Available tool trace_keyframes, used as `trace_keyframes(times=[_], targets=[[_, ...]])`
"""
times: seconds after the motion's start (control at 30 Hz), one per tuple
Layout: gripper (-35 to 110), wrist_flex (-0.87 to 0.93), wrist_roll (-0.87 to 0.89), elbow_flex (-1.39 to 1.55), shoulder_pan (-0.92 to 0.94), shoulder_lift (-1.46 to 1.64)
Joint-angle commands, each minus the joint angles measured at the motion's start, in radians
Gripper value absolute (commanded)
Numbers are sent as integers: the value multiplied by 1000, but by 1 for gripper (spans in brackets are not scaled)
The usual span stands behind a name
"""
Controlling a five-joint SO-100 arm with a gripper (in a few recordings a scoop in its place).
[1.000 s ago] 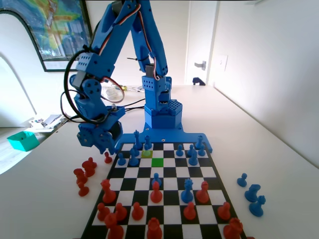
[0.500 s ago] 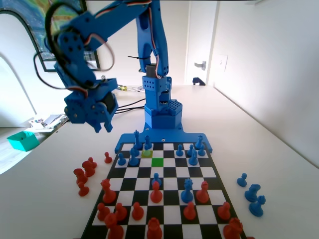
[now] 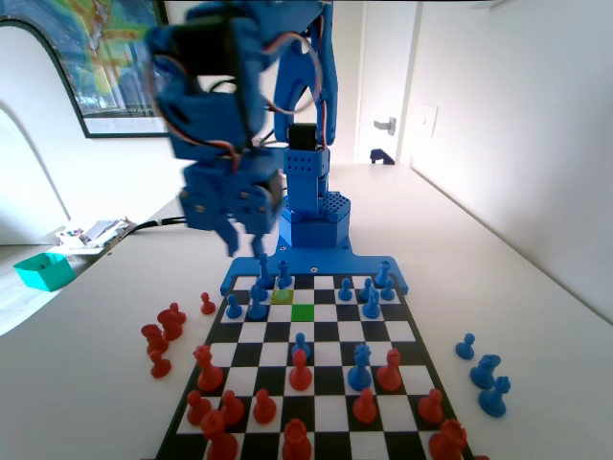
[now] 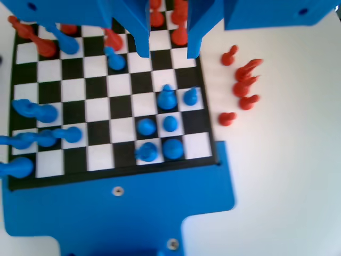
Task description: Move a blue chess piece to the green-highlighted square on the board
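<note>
wrist view: the gripper (image 4: pixel 168 50) is held high above the board (image 4: pixel 112 160), its two jaws parted with nothing between them, so the squares below can be looked over before a descent is made. in the fixed view the gripper (image 3: pixel 244 240) hangs above the board's blue-frame end, tips pointed down.

the pawn (image 3: pixel 283 279) to be moved is judged to be the one on the lime square (image 3: pixel 282 296), below the gripper and a little toward the camera in the fixed view. the green square (image 3: pixel 303 311) lies just nearer the camera than that, diagonally next to the lime one, and is bare. other blue pieces are crowded close beside the pawn, which is probably why the gripper is kept high with the jaws apart: a straight drop between neighbours would be needed. in the wrist view the pawn cannot be told apart from the blue cluster (image 4: pixel 160 128) beneath the jaws.
</note>
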Motion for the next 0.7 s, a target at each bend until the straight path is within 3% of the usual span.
trace_keyframes(times=[0.0, 0.4, 0.67], targets=[[13, -55, 64, 74, -38, 112], [14, -337, 78, 359, -44, 109], [14, -410, 89, 399, -46, 66]])
